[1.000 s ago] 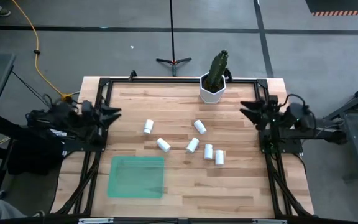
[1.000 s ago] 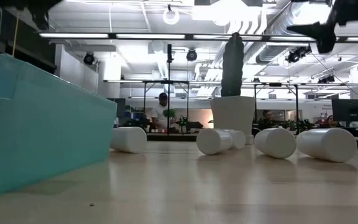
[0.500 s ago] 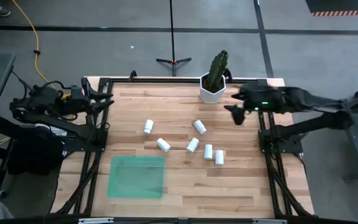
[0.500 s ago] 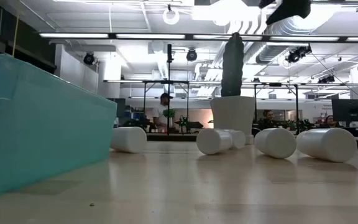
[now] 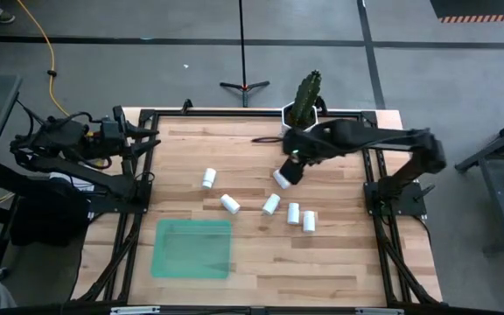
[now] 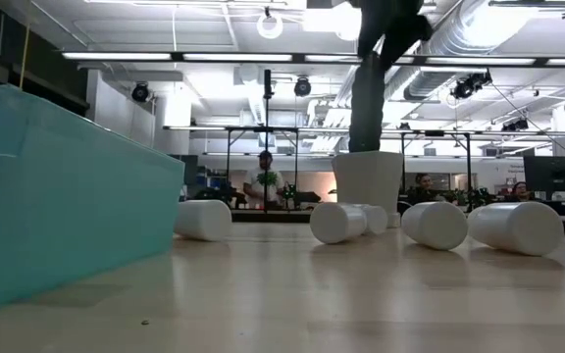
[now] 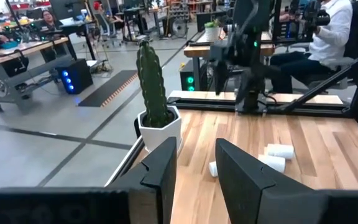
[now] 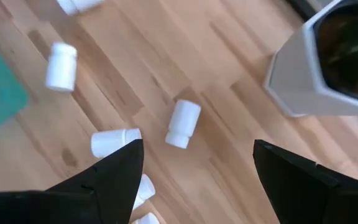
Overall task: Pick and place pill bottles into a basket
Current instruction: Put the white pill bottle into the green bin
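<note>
Six white pill bottles lie on their sides on the wooden table: one [image 5: 208, 178], one [image 5: 229, 204], one [image 5: 271, 205], a pair [image 5: 301, 216], and one [image 5: 280, 179] near the cactus pot. My right gripper [image 5: 290, 167] is open and empty, hovering above that last bottle [image 8: 183, 123], which shows between its spread fingers [image 8: 120, 168]. The green tray [image 5: 192, 248] stands empty at the near left. My left gripper [image 5: 151, 140] is open and empty at the far left edge; in its wrist view [image 7: 194, 158] it faces across the table.
A white hexagonal pot [image 5: 297, 131] with a cactus [image 5: 305, 94] stands at the far edge, close beside my right arm [image 5: 366, 137]. In the low view the tray wall [image 6: 57, 196] fills the left, and bottles [image 6: 336, 222] lie before the pot [image 6: 367, 181]. People sit beyond the table.
My right arm has reached out from its rest at the table's right edge and swung toward the left, past the cactus pot, until its gripper hangs over the bottle nearest the pot. My left arm has lifted and drawn back toward the far left corner. The bottles have not moved.
</note>
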Action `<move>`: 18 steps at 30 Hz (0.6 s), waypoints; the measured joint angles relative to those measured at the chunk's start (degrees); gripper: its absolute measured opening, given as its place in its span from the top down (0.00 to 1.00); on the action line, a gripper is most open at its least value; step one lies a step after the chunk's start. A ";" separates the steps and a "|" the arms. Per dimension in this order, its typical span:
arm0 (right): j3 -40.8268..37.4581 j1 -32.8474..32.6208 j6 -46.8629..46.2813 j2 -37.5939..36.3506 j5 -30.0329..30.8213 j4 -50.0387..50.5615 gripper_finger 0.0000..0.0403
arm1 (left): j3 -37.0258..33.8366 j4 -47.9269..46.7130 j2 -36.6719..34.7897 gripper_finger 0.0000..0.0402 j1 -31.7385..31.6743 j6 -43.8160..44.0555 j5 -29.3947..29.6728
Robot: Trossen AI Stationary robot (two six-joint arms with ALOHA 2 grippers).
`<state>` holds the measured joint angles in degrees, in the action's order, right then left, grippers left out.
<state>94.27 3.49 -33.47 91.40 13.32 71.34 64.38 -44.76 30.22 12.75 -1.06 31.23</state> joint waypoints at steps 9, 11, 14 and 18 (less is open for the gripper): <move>0.15 0.04 -4.91 8.17 -0.26 -0.75 0.27 | 0.00 -0.85 0.01 0.63 0.00 0.02 -0.02; 0.15 0.04 -5.87 8.77 -0.29 -1.17 0.27 | 0.00 -0.85 0.00 0.63 0.00 0.02 -0.02; 0.17 0.02 -7.80 9.17 -0.25 -1.39 0.27 | 0.00 -0.85 0.00 0.63 0.00 0.02 -0.06; -0.29 0.03 -10.54 9.18 -0.31 -4.27 0.27 | 0.00 -0.85 0.02 0.63 0.00 0.04 -0.20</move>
<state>93.97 3.53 -44.01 100.57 13.01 67.07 64.38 -45.60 30.25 12.75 -1.02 31.03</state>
